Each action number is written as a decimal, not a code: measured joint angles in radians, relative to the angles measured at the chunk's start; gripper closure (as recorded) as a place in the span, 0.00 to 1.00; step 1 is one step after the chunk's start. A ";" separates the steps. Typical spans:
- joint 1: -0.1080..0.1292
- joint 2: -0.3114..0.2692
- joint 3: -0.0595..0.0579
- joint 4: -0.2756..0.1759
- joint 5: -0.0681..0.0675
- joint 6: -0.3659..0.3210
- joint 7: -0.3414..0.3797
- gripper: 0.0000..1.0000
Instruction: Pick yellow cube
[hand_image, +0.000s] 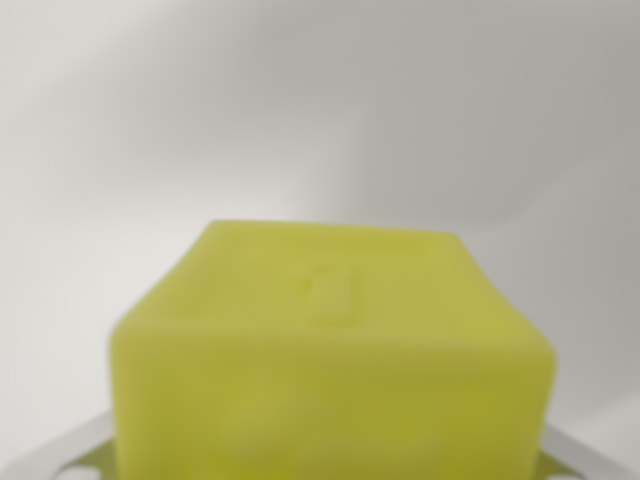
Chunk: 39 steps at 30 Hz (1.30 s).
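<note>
wrist view, very close, blurred yellow cube (330, 360)

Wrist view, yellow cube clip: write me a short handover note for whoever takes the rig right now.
Claw: only pale metal parts show at the bottom corners; open or shut cannot be told.
Cube: the yellow cube fills the lower middle of the wrist view, very close and blurred, in front of a plain white background.
Done: the cube looks to be at the claw, possibly gripped or lifted; unconfirmed.
Left: verify the grip from another view, then finish the pick.
</note>
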 joint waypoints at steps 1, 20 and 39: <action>0.000 -0.005 0.000 -0.001 0.000 -0.004 0.000 1.00; -0.001 -0.096 0.000 -0.005 -0.008 -0.091 0.005 1.00; -0.001 -0.175 0.000 0.008 -0.013 -0.184 0.009 1.00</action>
